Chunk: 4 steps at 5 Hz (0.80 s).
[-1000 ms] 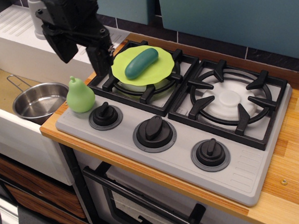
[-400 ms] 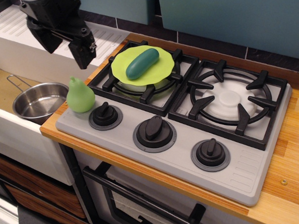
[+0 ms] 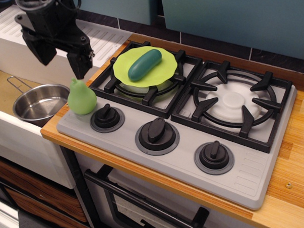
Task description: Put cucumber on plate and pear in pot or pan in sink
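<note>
Since a moment ago the gripper point(image 3: 64, 60) has been brought lower and closer to the pear point(image 3: 81, 97), and it is now hung right above the pear's little stem. Its two fingers are spread apart, and nothing is held between them. The pear is stood upright on the front left corner of the stove point(image 3: 159, 159), just left of the first knob point(image 3: 106, 117). The cucumber point(image 3: 144, 64) is laid flat on the plate point(image 3: 165, 65), and the plate is set on the stove's left burner point(image 3: 141, 89), behind the pear. The shiny pan point(image 3: 38, 105) is seen down in the sink point(image 3: 2, 90), just left of the pear, with nothing in it.
</note>
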Motion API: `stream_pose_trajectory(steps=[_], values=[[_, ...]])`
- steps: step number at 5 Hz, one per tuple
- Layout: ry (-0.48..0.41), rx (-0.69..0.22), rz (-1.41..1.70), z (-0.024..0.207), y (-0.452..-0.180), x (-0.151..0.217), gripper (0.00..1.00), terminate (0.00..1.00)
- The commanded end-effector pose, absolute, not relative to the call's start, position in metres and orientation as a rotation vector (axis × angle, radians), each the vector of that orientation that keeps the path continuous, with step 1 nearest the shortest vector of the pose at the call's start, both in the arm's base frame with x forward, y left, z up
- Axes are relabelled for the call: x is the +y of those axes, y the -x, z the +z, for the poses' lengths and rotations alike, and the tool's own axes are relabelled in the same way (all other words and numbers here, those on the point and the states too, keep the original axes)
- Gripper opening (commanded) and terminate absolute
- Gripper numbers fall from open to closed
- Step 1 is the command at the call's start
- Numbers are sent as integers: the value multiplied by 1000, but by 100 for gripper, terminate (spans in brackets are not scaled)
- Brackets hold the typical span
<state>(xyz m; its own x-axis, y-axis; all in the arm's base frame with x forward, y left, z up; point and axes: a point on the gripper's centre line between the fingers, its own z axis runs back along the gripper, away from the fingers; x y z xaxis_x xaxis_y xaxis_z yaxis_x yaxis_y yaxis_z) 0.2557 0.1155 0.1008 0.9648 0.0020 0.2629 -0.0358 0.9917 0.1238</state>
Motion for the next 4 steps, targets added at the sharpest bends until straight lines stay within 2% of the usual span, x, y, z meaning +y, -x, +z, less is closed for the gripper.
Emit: stream_pose_trajectory(steps=[1, 4], values=[[-125, -316, 25, 94, -261, 112, 100, 0], [-101, -387, 30, 64, -263, 111, 100, 0]])
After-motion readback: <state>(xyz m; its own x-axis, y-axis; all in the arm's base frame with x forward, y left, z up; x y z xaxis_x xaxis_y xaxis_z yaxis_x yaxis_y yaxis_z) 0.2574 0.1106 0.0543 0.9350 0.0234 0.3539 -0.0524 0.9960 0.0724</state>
